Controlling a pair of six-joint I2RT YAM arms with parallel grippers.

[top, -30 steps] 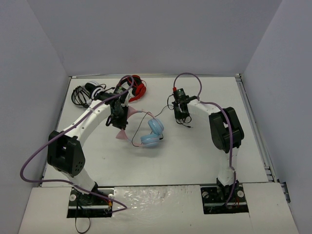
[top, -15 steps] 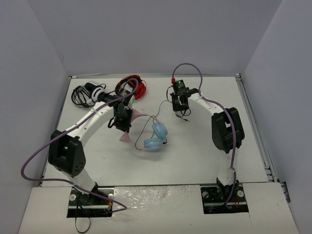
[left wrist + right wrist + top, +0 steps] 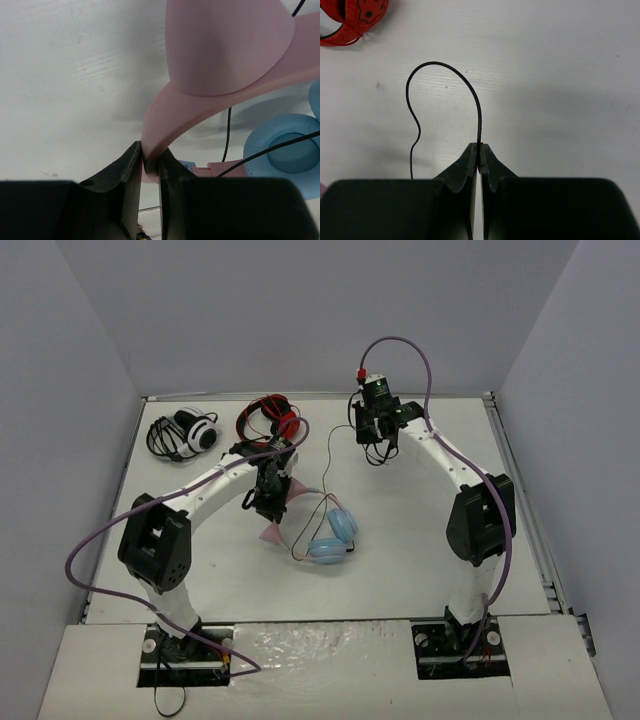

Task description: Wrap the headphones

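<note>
The headphones hang from my left gripper over the middle of the table, with the light blue ear cups to its right. In the left wrist view the gripper is shut on the pink headband just below a cat ear, with one blue cup at the right. The thin black cable runs up from the cups to my right gripper at the back. In the right wrist view that gripper is shut on the cable, which loops over the table ahead of it.
Red-and-black headphones lie at the back centre and show in the right wrist view. Black-and-white headphones lie at the back left. Grey walls close in the table on three sides.
My left gripper has carried the headphones to the right and nearer. My right gripper has moved up with the cable, drawing it longer.
</note>
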